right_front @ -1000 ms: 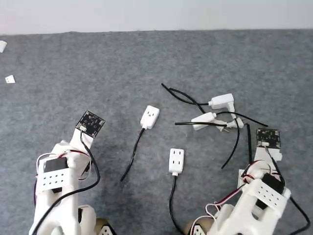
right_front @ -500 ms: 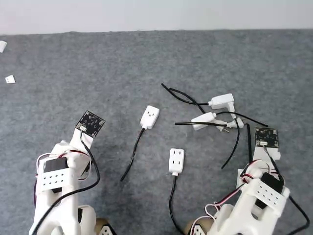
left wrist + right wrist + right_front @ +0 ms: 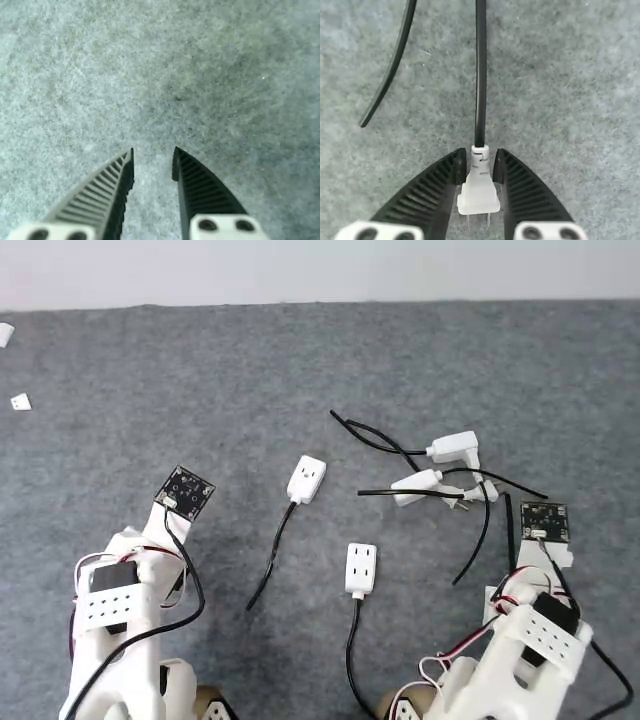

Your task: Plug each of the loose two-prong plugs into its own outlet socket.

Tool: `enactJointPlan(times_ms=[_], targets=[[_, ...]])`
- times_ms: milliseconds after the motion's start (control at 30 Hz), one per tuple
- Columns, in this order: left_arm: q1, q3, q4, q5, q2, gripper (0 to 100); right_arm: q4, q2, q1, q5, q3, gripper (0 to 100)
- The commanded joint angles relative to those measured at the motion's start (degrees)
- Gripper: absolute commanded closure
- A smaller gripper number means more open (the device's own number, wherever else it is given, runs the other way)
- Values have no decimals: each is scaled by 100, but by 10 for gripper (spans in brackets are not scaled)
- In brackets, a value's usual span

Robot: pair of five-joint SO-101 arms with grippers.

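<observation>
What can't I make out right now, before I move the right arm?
- High view: the wrist camera board hides the right gripper and its plug.
- Right wrist view: the plug's cord is cut off at the frame edge.
- High view: the near socket slots are too small to judge.

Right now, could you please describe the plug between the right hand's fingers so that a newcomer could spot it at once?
On the grey carpet, look to the right arm's hand. Its black ribbed fingers close on a small white two-prong plug, whose black cord runs straight away from the hand. The other white plugs lie free on the carpet farther out.
</observation>
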Motion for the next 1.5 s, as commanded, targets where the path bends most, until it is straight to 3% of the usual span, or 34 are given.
enactJointPlan(times_ms=[0, 900, 1100, 1233, 1467], targets=[[-35, -171, -123, 44, -70, 884, 101, -57, -40, -149, -79, 905], [-35, -171, -123, 44, -70, 883, 1200, -57, -48, -158, -958, 906], [-26, -171, -123, 44, -70, 882, 2202, -57, -48, -123, -1881, 906], [-26, -171, -123, 44, -70, 882, 2290, -40, -48, -114, -1960, 906], [-18, -171, -123, 44, -70, 881, 3152, 1402, -48, -114, -3385, 905]])
